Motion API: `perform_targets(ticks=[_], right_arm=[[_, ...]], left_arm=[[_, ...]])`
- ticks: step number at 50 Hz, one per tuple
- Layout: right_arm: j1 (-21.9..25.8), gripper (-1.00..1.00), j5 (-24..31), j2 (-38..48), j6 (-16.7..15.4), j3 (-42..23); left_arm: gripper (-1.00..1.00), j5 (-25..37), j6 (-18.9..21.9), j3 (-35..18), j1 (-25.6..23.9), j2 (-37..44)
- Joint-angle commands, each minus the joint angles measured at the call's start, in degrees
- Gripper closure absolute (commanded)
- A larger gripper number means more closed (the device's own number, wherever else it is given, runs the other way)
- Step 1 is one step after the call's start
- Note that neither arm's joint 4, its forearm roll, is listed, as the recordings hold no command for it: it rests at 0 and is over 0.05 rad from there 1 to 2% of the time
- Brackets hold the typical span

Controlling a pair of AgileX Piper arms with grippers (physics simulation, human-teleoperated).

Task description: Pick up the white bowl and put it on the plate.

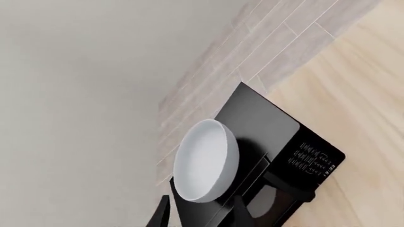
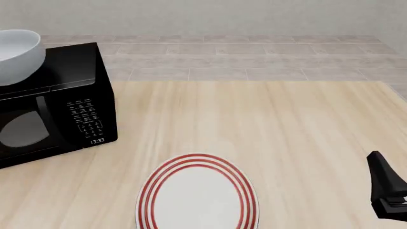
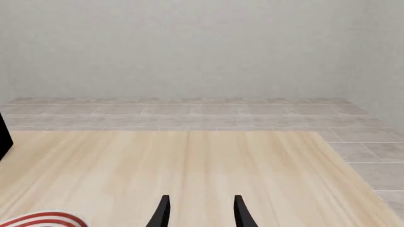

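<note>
The white bowl [image 2: 19, 55] sits on top of a black microwave [image 2: 70, 109] at the far left of the table. In the left wrist view the bowl [image 1: 205, 161] lies just beyond my left gripper [image 1: 200, 215], whose fingers are spread, empty and apart from the bowl. The left gripper is out of the front view. The red-ringed plate [image 2: 198, 195] lies flat at the front middle of the table. My right gripper [image 3: 200, 213] is open and empty above the table, right of the plate [image 3: 38, 220]; it shows at the front view's right edge [image 2: 386, 191].
The microwave [image 1: 271, 127] has a keypad and a door with a window facing the front. The light wooden table [image 2: 267, 124] ends at a grey tiled floor [image 2: 254, 57] beyond its far edge, with a plain wall behind.
</note>
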Motion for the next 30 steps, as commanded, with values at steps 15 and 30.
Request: perform_targets(ticks=[15, 30], right_arm=[[0.0, -1.00, 0.0, 0.0, 0.0, 0.0], [0.0, -1.00, 0.0, 0.0, 0.0, 0.0]], left_arm=[[-1.00, -11.2, -0.1, 9.1, 0.5, 4.3], [-1.00, -16.5, -0.3, 9.7, 2.2, 8.0]])
